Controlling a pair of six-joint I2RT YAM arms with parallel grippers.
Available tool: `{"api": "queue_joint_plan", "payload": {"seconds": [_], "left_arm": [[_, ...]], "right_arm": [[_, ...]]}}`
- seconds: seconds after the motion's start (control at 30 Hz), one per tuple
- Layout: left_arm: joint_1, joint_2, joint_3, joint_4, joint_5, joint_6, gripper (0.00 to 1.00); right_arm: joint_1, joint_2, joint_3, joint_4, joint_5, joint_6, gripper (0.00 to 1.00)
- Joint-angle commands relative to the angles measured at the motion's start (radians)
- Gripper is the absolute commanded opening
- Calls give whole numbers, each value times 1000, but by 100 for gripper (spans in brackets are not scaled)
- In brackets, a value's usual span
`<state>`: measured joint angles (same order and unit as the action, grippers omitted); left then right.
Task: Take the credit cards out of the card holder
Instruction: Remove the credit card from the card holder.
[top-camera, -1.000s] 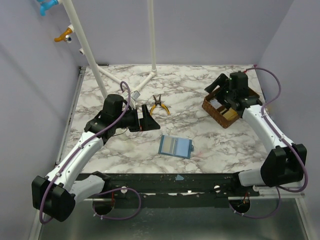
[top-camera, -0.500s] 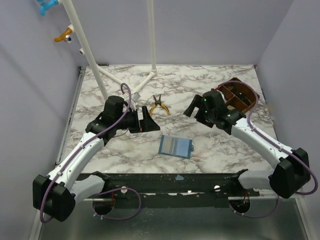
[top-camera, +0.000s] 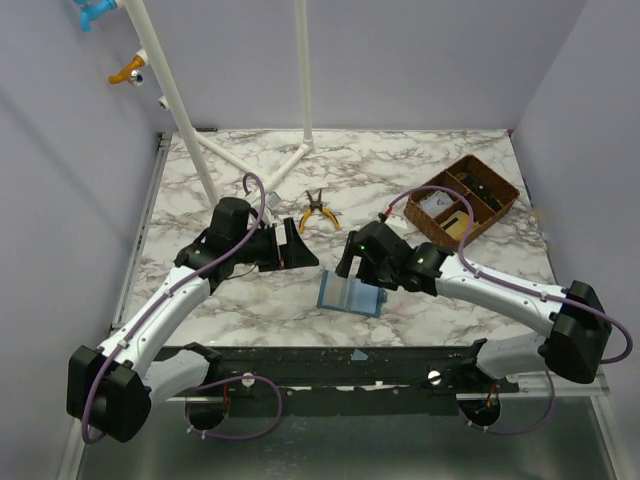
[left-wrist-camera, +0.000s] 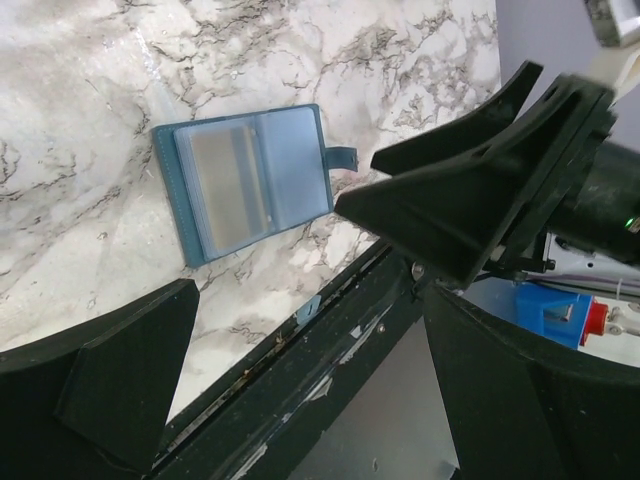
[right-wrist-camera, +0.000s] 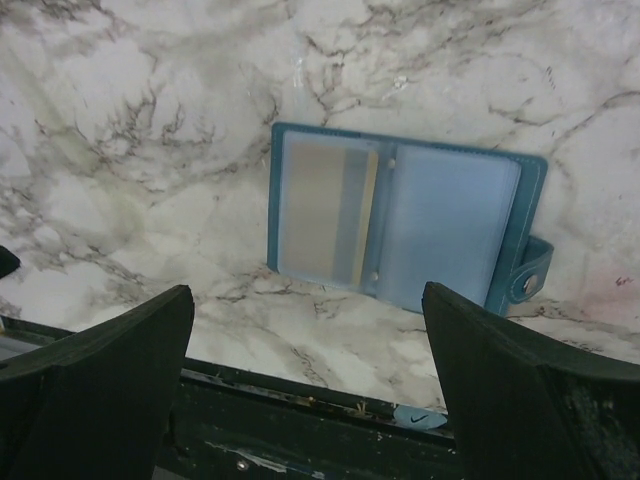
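Note:
The card holder lies open and flat on the marble table near its front edge, blue with paler blue sleeves. It also shows in the left wrist view and the right wrist view. A beige-grey card sits in its left sleeve. My right gripper hovers just behind the holder, open and empty, with the jaws wide apart. My left gripper is to the holder's back left, open and empty. Neither gripper touches the holder.
A brown compartment tray stands at the back right. Yellow-handled pliers lie at the back centre by a white pipe frame. A black rail runs along the table's front edge.
My right arm has swung from the brown tray at the back right across to just behind the card holder. My left arm has barely moved. The holder has stayed put.

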<state>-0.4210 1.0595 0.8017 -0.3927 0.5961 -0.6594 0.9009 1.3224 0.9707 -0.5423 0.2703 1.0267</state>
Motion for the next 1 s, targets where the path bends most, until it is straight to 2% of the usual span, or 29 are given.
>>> {"api": "queue_joint_plan", "payload": {"seconds": [0.0,0.2,0.4,0.73,0.87,0.97], "left_arm": [[-2,5,-26,24,-33,1,98],[-2,-3,-56,30,-52,2,99],[-2,-12,-79,33,-54,0,99],[-2,-10,-97,44,-60,-3,98],[-2,-27,-89,9,-97,16,98],[-1,-44,-81,-19,-125,34,98]], "right_arm": [[67,51,-12,-58,77,80,100],[141,110,-1,-77,93,110,100],[168,158,9,-96,112,112,94],[169,310,143,-80,136,56,85],[169,364,164,-71,131,50,77],[170,387,168,-58,120,49,77]]}}
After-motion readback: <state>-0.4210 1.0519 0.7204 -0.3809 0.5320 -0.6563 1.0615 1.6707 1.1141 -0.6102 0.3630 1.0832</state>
